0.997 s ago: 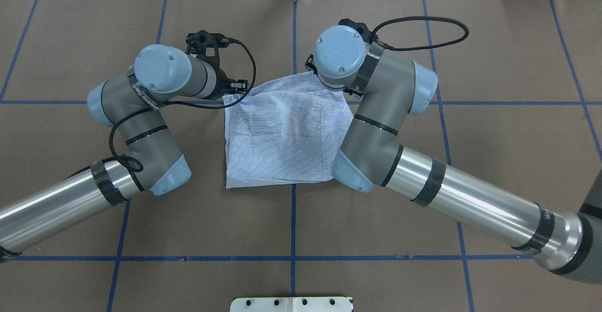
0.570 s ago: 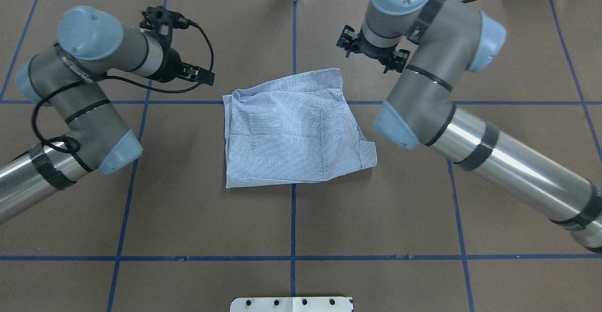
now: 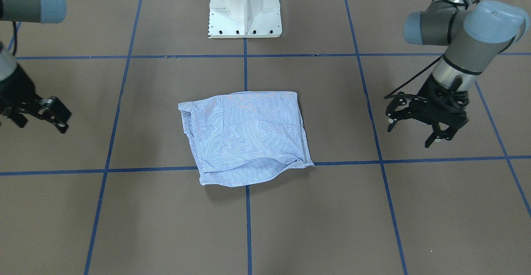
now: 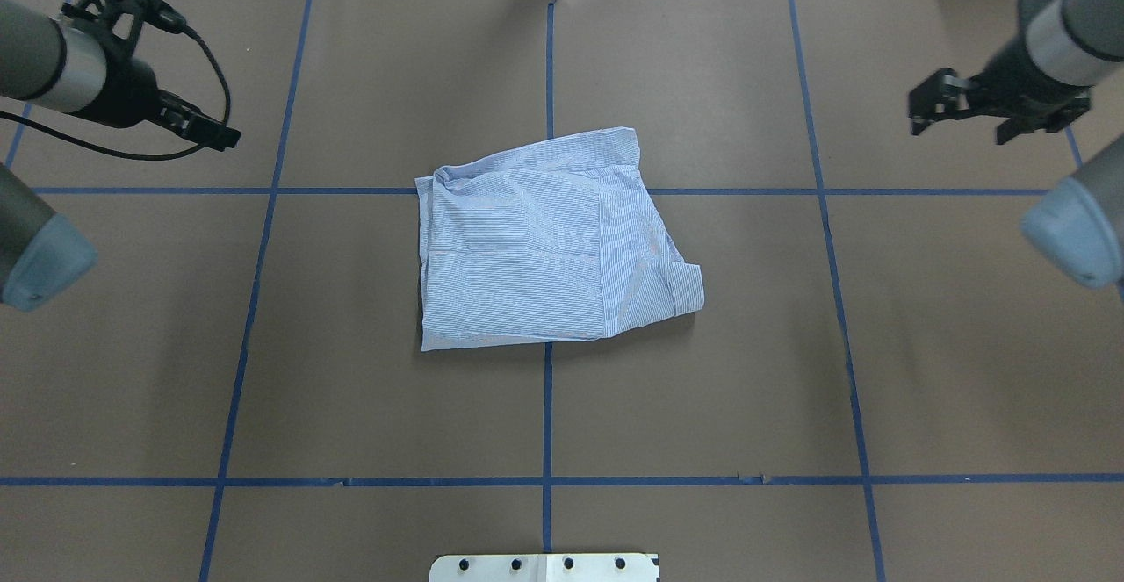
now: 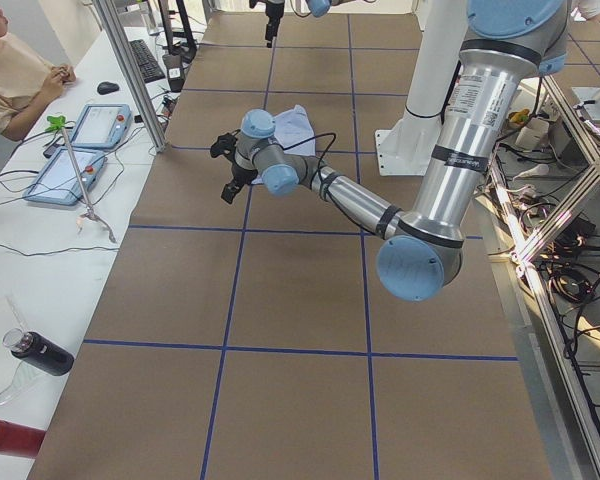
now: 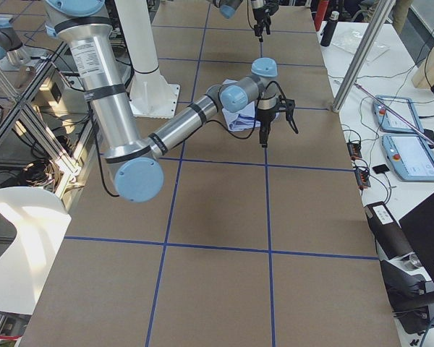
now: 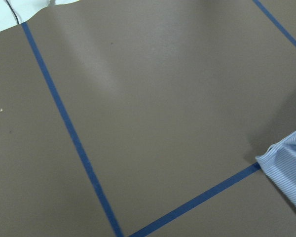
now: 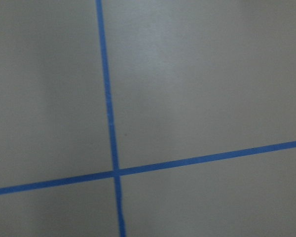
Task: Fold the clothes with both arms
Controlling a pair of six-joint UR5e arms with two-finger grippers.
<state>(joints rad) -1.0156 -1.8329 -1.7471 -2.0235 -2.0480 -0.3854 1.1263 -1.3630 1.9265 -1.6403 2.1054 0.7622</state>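
Where two blue tape lines [image 4: 548, 82] cross near the middle of the counter [image 4: 746, 371], the shirt [image 4: 544, 248] lies flat as a folded, roughly rectangular packet with its fine light blue and white stripes facing up. The edges are uneven. The far edge slants and is rumpled at the far-left corner. A small flap [image 4: 683, 288] sticks out past the packet at the near-right corner. Nothing touches the shirt.

Left end effector [image 3: 410, 136]: well apart from the shirt on the robot's left, hovering over the counter. Its fingers are spread wide with nothing between them. The overhead view shows it side-on, so the opening is read from the front-facing view. The left wrist view shows bare counter, a tape crossing, and one striped shirt corner at the frame's right edge.

Right end effector [image 4: 961, 125]: well apart on the robot's right, toward the far side of the counter and off the surface. Its fingers are apart and it is empty. The right wrist view shows only counter and a tape crossing, slightly blurred.

The white pedestal base [image 3: 244, 9] stands at the robot's edge of the counter, in line with the shirt.
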